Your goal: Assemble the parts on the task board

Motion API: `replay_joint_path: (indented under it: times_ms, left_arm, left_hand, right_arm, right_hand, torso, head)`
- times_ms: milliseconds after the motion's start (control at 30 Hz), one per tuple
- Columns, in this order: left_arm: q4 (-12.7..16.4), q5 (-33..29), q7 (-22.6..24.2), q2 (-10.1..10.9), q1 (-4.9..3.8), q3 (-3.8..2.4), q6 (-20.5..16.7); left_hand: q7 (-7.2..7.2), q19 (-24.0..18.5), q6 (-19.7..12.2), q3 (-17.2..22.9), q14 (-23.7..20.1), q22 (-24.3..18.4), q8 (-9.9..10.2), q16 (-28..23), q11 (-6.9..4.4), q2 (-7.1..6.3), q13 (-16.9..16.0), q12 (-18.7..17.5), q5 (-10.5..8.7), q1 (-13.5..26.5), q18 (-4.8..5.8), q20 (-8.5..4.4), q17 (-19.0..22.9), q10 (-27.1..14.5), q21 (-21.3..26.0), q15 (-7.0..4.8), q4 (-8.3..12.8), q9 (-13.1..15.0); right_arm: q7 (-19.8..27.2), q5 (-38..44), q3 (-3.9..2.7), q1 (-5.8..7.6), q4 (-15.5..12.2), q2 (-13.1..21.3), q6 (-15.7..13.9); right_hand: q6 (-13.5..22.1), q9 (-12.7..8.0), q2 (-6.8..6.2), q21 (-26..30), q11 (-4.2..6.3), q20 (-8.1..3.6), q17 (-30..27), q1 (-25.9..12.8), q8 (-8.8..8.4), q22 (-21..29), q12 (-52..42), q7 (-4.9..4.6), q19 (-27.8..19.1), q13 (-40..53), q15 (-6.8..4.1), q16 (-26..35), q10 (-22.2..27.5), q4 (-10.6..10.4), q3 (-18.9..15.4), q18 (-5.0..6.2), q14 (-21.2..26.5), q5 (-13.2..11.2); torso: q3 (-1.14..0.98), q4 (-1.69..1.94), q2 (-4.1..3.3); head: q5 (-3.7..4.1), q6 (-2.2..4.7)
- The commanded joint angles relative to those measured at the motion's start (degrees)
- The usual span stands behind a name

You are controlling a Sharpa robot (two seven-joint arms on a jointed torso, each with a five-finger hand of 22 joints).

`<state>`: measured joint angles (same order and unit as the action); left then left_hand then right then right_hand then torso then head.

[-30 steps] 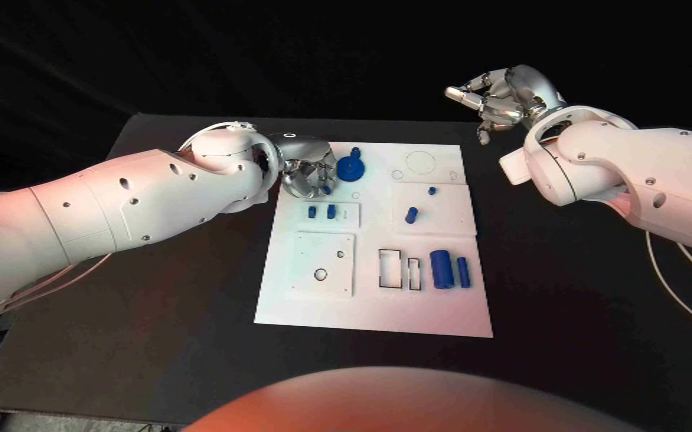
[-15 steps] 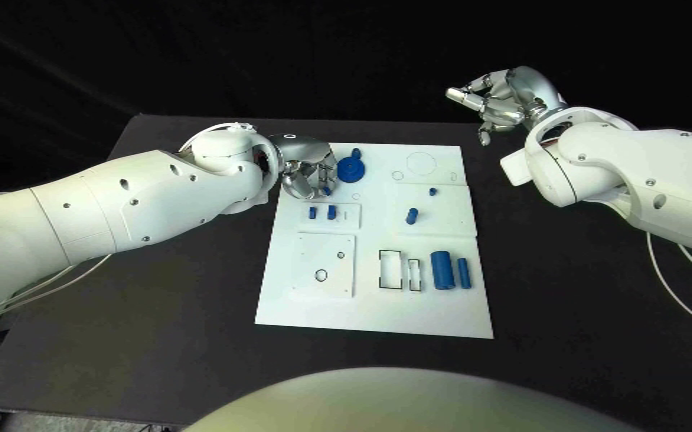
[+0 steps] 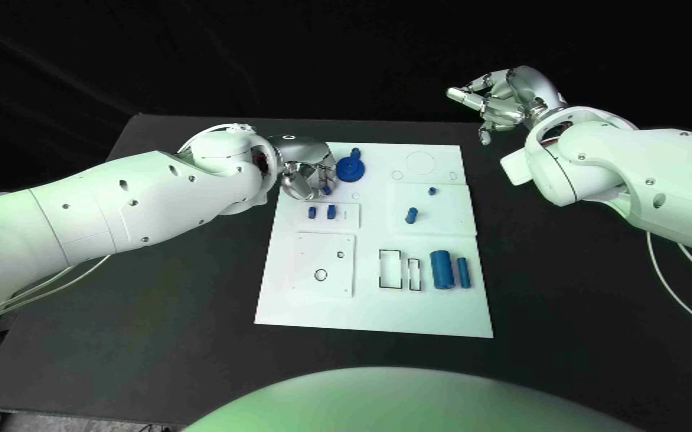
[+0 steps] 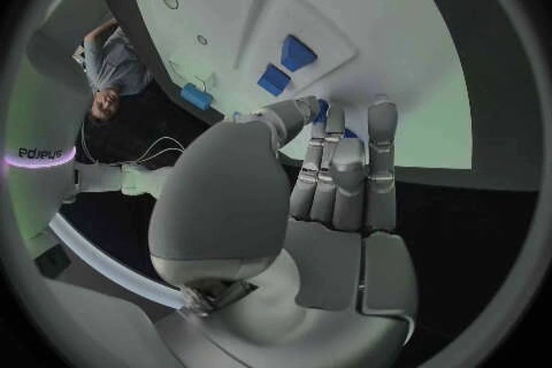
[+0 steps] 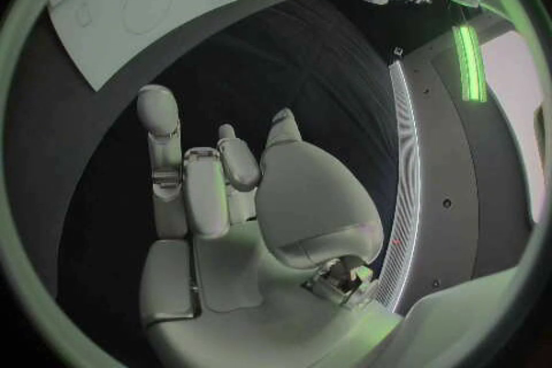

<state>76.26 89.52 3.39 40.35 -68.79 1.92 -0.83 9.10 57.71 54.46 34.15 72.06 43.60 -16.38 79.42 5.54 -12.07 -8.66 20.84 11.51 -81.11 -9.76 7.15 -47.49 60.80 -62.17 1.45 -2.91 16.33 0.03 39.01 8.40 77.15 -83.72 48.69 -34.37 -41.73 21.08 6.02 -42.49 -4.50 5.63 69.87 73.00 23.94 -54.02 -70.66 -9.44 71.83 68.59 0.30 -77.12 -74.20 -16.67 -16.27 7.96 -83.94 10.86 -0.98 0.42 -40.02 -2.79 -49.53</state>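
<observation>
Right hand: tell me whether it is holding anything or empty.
Empty. The right hand hangs above the table's far right edge, away from the task board; the right wrist view shows its fingers loosely curled around nothing.

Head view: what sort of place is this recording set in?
Most likely a robotics lab test bench, not a home or a factory line: a black table against a dark backdrop, a white task board with small blue parts on it, and cables in the left wrist view.

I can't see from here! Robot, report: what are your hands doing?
Left hand at the task board's far left corner, fingers by the round blue part; grip unclear. Right hand raised beyond the board, holding nothing. Nothing in the way.
</observation>
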Motion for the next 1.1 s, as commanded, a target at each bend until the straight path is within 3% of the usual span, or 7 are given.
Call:
replay_joint_path:
  times_ms: [33,800,967,1000,1033,1100]
  left_arm:
    - [0.1,-0.1,-0.3,0.1,0.02,0.0,0.7]
    - [0.0,0.6,-1.4,0.7,0.05,0.0,0.1]
    - [-0.1,0.5,-1.5,1.7,0.09,-0.03,-0.5]
    - [-0.3,-0.2,-1.4,2.0,0.1,-0.04,-1.2]
    - [-0.5,-1.5,-1.2,2.2,0.1,-0.07,-2.2]
    - [-1.0,-4.9,-0.6,2.8,0.09,-0.25,-3.9]
  left_hand:
    - [-0.15,-0.8,-0.7,0.2,-0.6,-0.5,0.4,-0.3,-0.05,-0.07,-0.1,-0.4,-0.33,0.5,-0.3,-0.02,0.2,-0.8,0.6,0.07,0.0,-0.1]
    - [-1.66,-2.9,-7.7,-1.6,-3.5,-3.6,5.0,-0.2,1.58,-2.02,-1.8,-0.7,-0.27,3.1,-0.77,1.38,2.2,-6.5,3.5,1.6,-2.1,-1.5]
    - [-1.87,-3.1,-9.2,-2.4,-5.5,-4.0,5.8,-1.0,2.05,-1.82,-2.1,-0.6,-0.17,2.5,-0.81,1.72,5.4,-8.6,4.1,1.98,-2.3,-1.8]
    - [-1.56,-3.1,-9.3,-2.5,-6.7,-4.1,5.8,-1.7,2.24,-1.68,-2.1,-0.8,-0.11,2.2,-0.82,1.83,7.7,-9.5,4.2,2.12,-2.3,-1.8]
    - [-0.97,-3.1,-8.9,-2.3,-7.8,-4.1,5.6,-2.5,2.33,-1.43,-2.1,-0.8,-0.08,1.7,-0.84,1.89,9.7,-9.9,4.2,2.18,-2.1,-1.7]
    - [2.32,-2.3,-6.9,0.6,-7.9,-3.5,4.3,-3.3,2.55,-0.74,-2.1,-0.1,0.0,-0.7,-0.81,1.67,11.2,-9.8,3.1,2.02,-0.7,-1.3]
  right_arm:
    - [0.3,0.4,-0.02,-0.03,0.0,0.0,0.2]
    - [-0.4,0.7,-0.02,-0.03,0.3,0.2,0.8]
    - [-0.9,1.3,-0.01,-0.04,0.4,0.3,2.2]
    - [-1.1,1.4,-0.01,-0.04,0.3,0.4,2.4]
    - [-1.1,1.6,0.0,-0.05,0.1,0.6,2.5]
    - [-1.2,2.0,0.03,-0.08,-0.2,0.8,2.9]
  right_hand:
    - [0.3,-0.1,0.69,0.2,0.15,0.17,-0.1,0.0,0.21,0.0,0.0,0.19,0.3,-0.1,-0.41,0.2,0.1,0.0,-0.4,1.03,-1.3,-0.1]
    - [0.5,-0.2,0.64,0.7,0.11,0.18,-0.4,0.1,0.21,0.3,0.3,0.15,0.2,-0.4,-0.39,0.5,0.4,0.0,-0.7,1.09,-1.2,-0.1]
    - [0.9,-0.4,0.43,3.8,-0.09,0.31,-3.0,0.9,0.32,2.4,2.5,-0.05,-1.2,-2.6,-0.21,2.5,2.5,0.1,-1.5,1.54,-0.2,-0.1]
    - [1.0,-0.5,0.51,7.2,-0.18,0.44,-5.1,2.2,0.56,4.6,7.2,-0.12,-2.7,-7.5,-0.1,4.4,6.6,0.3,-1.8,2.03,0.8,0.0]
    - [1.0,-0.6,0.47,8.6,-0.18,0.51,-5.7,3.7,0.78,5.5,8.3,-0.15,-3.4,-8.7,-0.05,5.1,7.5,0.5,-1.8,2.21,1.2,0.0]
    - [0.8,-0.7,0.25,10.6,-0.22,0.61,-7.1,6.7,1.15,6.6,12.8,-0.15,-4.4,-13.3,0.05,6.4,11.5,1.3,-1.6,2.44,2.0,0.0]
  torso:
    - [0.02,-0.01,-0.02]
    - [0.01,-0.02,0.0]
    - [0.04,-0.06,0.04]
    - [0.05,-0.06,0.04]
    - [0.07,-0.03,0.06]
    - [0.07,0.06,0.07]
  head:
    - [0.07,-0.02]
    - [-0.06,0.02]
    - [0.02,0.28]
    - [0.05,0.35]
    - [0.19,0.67]
    - [0.4,1.32]
